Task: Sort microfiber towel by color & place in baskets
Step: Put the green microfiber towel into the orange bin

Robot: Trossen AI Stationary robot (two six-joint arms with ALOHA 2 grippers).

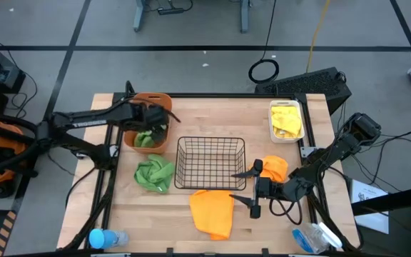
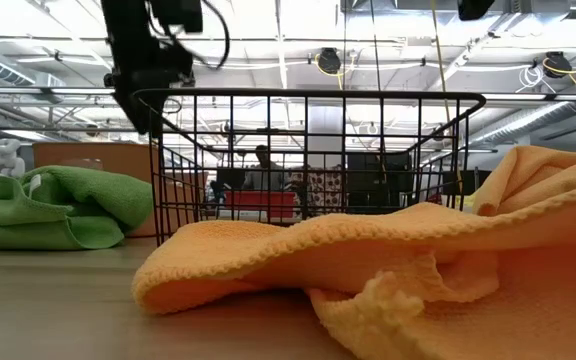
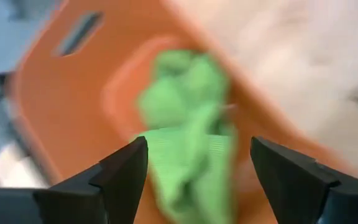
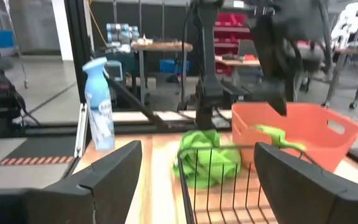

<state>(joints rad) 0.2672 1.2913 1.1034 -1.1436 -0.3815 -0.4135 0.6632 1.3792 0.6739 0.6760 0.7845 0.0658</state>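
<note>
Left claw [image 1: 150,114] is hovering, fingers spread, over the oblong orange plastic tub [image 1: 161,100], ideally clearing its rim before fetching the green microfiber towel [image 1: 153,173]; right claw [image 1: 247,187] is waiting open.

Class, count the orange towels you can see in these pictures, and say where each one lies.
2. One orange towel lies spread on the table in front of the black wire basket; another sits bunched to that basket's right, by the right claw. Others may be hidden.

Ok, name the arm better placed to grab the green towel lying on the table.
Probably the left: its gripper hangs open over the orange tub, right beside the green towel. The right gripper sits beyond the wire basket.
</note>
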